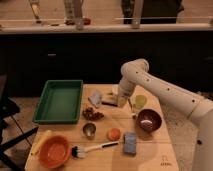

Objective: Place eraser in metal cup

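Note:
The eraser, a tan block with a dark strip, is up over the back middle of the wooden table, in my gripper. My gripper points down and holds it. The metal cup stands upright in the middle of the table, nearer the front and to the left of the gripper, a good hand-length away from it. Nothing shows inside the cup.
A green tray sits at the left. An orange bowl, a brush and a blue-grey block lie along the front. A maroon bowl and a yellow-green cup stand to the right. An orange round object lies beside the metal cup.

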Robot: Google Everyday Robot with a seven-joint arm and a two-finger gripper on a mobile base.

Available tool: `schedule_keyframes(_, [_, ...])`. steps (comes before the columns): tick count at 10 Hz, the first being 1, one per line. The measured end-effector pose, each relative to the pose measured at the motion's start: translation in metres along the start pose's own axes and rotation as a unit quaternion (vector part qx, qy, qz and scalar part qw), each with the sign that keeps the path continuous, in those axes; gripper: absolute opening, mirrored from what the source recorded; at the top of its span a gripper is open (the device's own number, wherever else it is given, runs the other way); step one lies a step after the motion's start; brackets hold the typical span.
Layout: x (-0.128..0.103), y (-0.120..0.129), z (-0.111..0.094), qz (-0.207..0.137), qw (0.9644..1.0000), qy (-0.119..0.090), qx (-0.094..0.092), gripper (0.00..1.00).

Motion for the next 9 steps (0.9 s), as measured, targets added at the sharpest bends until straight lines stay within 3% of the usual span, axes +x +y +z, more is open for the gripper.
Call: schedule_keyframes(9, [-0.007, -0.001, -0.016, -0.004, 0.9997, -0.021, 0.01, 0.02])
